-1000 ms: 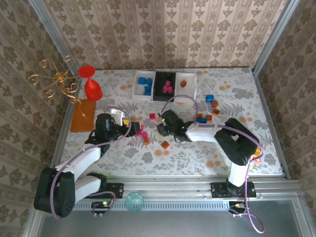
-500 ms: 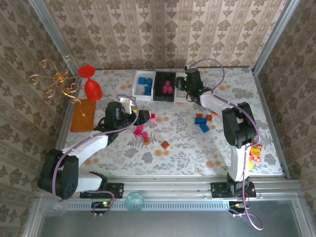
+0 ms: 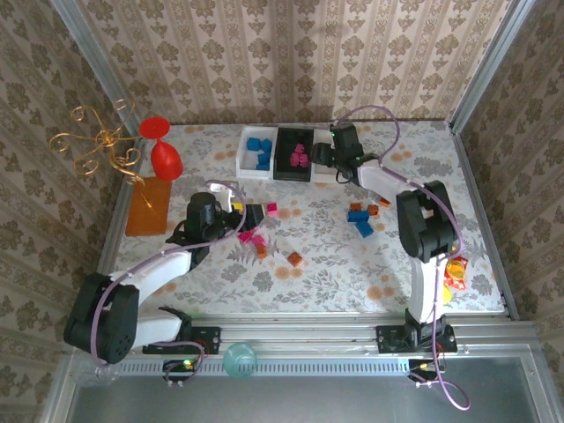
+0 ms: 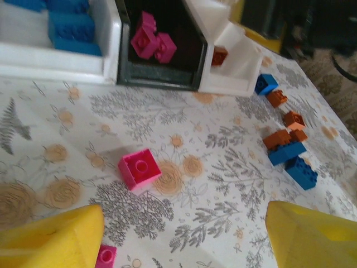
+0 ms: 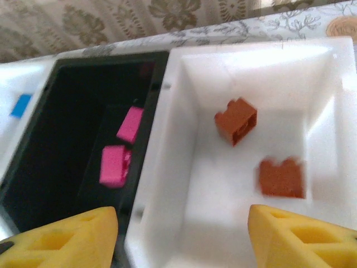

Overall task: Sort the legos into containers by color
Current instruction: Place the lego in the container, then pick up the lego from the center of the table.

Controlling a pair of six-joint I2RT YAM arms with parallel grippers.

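We see the right gripper (image 5: 182, 237) spread above a small white plastic bin (image 5: 167, 167), one orange-brown plastic brick (image 5: 281, 177) inside blurred. The left gripper (image 4: 184, 234) is spread too, fingertips (image 4: 50, 234) cut off.

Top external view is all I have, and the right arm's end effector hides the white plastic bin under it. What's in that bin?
Observer: From the right wrist, that small white rectangular plastic bin holds two orange-brown plastic bricks, the nearer one blurred.
Operator: Is the right end effector holding anything?
Observer: No, the right end effector is open, nothing between its yellow fingers.
Operator: And the left?
Observer: The left end effector is open too, a magenta-pink plastic brick lying on the floral table ahead of it.
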